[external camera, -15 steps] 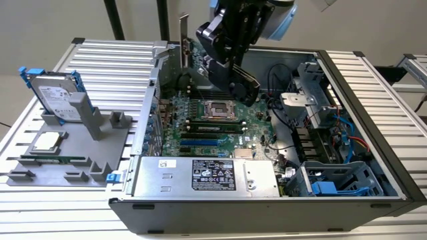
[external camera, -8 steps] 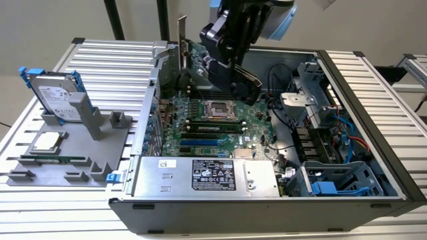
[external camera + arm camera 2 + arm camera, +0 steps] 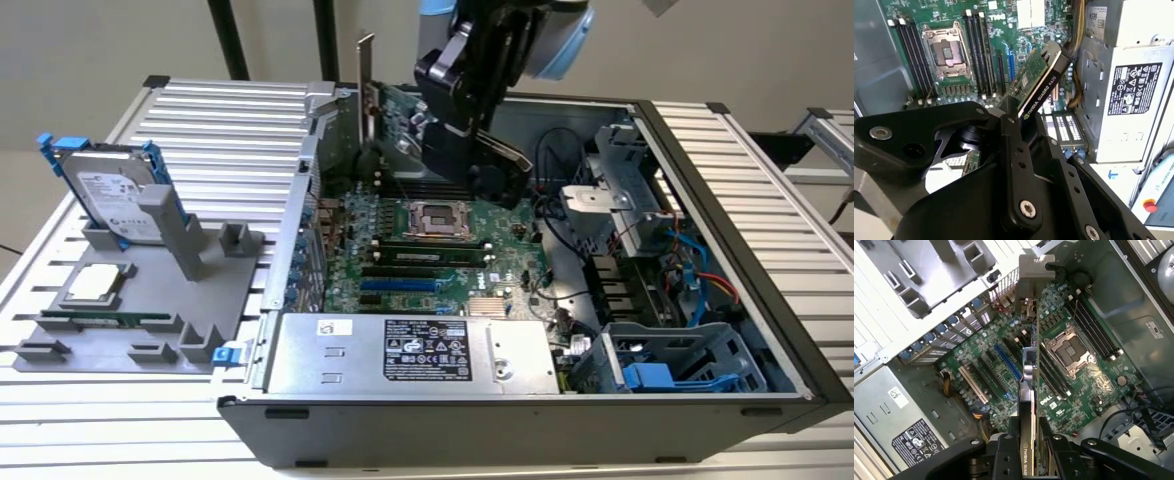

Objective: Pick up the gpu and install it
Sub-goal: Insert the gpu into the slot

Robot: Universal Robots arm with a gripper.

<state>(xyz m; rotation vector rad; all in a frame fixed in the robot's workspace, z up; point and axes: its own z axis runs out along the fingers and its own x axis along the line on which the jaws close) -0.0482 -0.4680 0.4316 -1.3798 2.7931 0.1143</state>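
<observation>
GPU (image 3: 1029,365) is pinched edge-on in the claw (image 3: 1028,442). The black fingers (image 3: 1053,456) are pressed against its two faces, the green board on one side and the black cooler on the other. In the second wrist view the card (image 3: 1040,75) stands out from the claw at a tilt, black lettered edge toward the camera.

The card hangs over the motherboard (image 3: 974,357) inside the open computer case (image 3: 727,210), with its silver end bracket (image 3: 1030,277) toward the case's rear wall. Its lower edge is clear of the slots.

Beside the card lie the blue expansion slot (image 3: 1008,362) on one side and the processor socket (image 3: 1069,350) with its memory slots on the other. The power supply (image 3: 899,415) sits at the case's edge, further off.

Beyond the case, on the exterior view's left, a grey fixture tray (image 3: 147,300) rests on the ribbed counter (image 3: 227,110). A silver hard drive (image 3: 114,190) with blue rails stands upright in that tray.
</observation>
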